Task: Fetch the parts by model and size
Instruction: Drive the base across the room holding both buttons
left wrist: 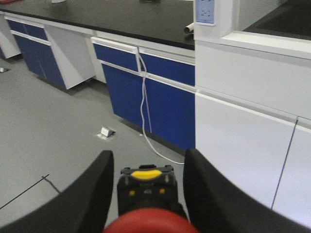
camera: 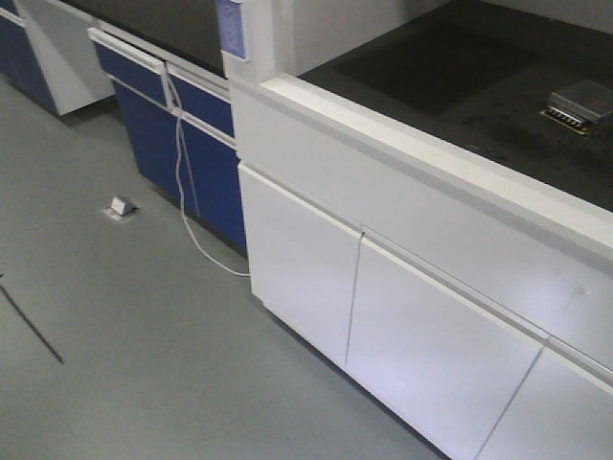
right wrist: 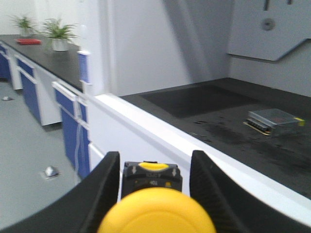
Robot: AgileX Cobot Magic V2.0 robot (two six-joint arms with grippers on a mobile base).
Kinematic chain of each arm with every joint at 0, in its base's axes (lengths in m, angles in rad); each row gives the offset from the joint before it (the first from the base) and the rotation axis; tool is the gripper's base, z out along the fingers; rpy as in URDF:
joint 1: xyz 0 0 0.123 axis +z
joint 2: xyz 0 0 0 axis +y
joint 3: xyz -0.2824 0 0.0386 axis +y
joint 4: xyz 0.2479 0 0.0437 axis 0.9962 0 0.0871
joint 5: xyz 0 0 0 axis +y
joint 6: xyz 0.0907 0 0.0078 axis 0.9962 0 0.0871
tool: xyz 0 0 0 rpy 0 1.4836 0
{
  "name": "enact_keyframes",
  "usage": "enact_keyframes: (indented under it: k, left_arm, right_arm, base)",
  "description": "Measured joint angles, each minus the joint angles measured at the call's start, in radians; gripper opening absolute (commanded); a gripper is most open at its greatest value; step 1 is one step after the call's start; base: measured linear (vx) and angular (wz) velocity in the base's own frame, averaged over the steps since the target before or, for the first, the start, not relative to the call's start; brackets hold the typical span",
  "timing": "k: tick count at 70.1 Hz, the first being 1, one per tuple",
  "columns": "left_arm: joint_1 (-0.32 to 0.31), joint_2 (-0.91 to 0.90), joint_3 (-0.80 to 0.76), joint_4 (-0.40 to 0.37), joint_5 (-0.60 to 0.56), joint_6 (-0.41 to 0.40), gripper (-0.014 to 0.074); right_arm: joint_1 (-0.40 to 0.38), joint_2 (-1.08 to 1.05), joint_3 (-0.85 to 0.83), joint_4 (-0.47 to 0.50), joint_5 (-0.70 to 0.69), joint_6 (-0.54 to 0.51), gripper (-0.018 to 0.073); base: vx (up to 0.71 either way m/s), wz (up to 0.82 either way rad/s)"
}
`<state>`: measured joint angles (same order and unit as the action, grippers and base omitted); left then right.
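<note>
Right claw [right wrist: 154, 162] grips yellow switch [right wrist: 156, 213], left claw [left wrist: 148, 167] red switch [left wrist: 148, 221]; box [right wrist: 274, 121] beyond.

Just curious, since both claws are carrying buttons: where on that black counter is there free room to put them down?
The black worktop is bare from its white front edge back to the wall, including the darker square panel. Only the right end is taken, by the silver box; specks litter the surface before it.

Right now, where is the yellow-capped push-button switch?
The yellow-capped switch sits bottom centre of the right wrist view, held in the right claw, cap toward the camera; the silver metal box lies on the black counter beyond, upper right.
</note>
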<state>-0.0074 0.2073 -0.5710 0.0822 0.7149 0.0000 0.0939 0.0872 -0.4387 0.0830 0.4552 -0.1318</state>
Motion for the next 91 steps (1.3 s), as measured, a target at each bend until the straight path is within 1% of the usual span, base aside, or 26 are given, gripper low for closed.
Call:
enact_keyframes:
  k: [25,57,91]
  left_arm:
    - [0.000,0.000,0.000,0.000,0.000,0.000,-0.0007]
    - [0.000,0.000,0.000,0.001,0.001,0.000,-0.0007]
    - [0.000,0.000,0.000,0.001,0.001,0.000,-0.0007]
  right_arm:
    - [0.000,0.000,0.000,0.000,0.000,0.000,-0.0008]
    - [0.000,0.000,0.000,0.000,0.000,0.000,-0.0008]
    - [0.000,0.000,0.000,0.000,0.000,0.000,-0.0008]
  base:
    - [-0.10,0.58]
    - [0.01,0.75]
    - [0.15,0.29]
